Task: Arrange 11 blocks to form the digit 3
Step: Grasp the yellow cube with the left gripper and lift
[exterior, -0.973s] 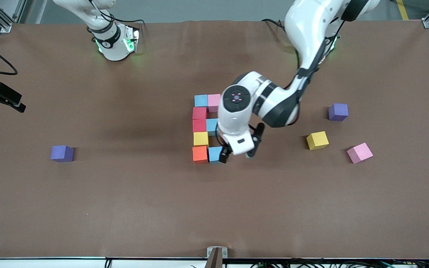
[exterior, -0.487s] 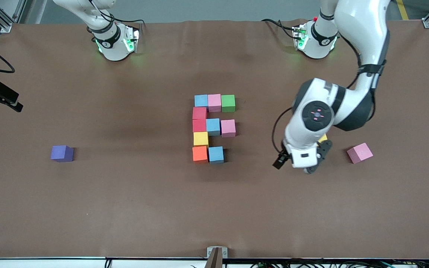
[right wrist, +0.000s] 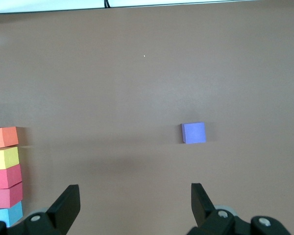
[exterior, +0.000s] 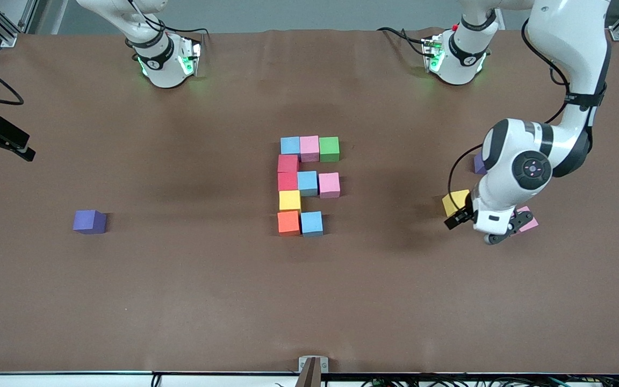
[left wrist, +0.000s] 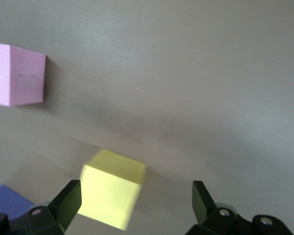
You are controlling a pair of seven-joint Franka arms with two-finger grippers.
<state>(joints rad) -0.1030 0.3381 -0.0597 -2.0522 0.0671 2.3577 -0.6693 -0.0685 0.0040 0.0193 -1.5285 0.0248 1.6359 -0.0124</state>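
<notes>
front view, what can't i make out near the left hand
- Purple cube: mostly hidden by the left arm's wrist.
- Loose pink cube: only a corner shows past the left hand.
- Loose yellow cube: partly covered in the front view; blurred in the left wrist view.

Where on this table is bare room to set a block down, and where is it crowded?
Bare cloth lies between the lone purple cube and the digit 3, and nearer the camera than both. It is crowded under the left end effector, around the yellow cube and pink cube.
</notes>
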